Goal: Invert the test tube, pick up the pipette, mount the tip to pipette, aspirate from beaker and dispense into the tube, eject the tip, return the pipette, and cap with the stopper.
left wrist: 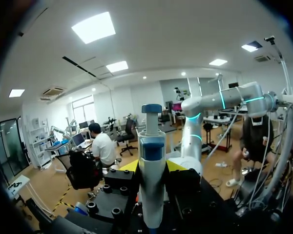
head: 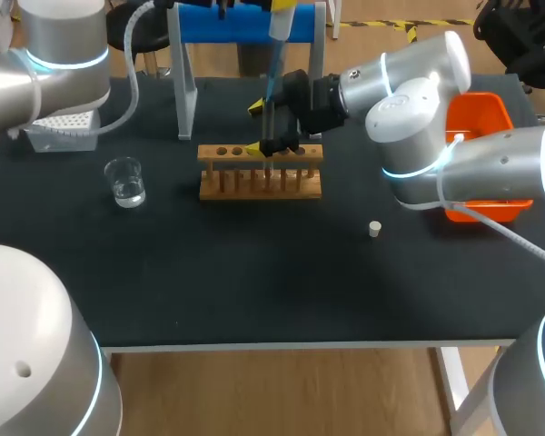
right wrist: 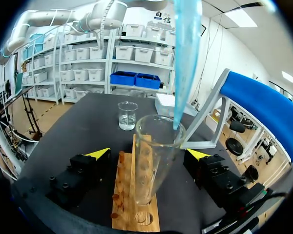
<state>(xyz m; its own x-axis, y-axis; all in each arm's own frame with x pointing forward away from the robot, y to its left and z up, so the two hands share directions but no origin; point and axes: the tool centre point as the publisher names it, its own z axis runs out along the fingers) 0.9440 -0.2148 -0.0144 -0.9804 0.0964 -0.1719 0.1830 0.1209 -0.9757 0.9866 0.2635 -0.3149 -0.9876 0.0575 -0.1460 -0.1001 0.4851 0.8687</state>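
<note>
1 pipette (left wrist: 151,165), its tip (right wrist: 185,58) inside test tube (right wrist: 154,165).

The right arm (head: 490,163) comes in over the right edge of the worktop with a bent elbow, its forearm pointing to the far middle. The right pincer (head: 256,127) lies on its side there, fingers wide apart, with a tube (right wrist: 154,165) between them that touches neither. The left arm (head: 45,73) is raised over the far left corner. The left pincer (left wrist: 152,168) clamps an upright pipette (left wrist: 152,146).
</note>
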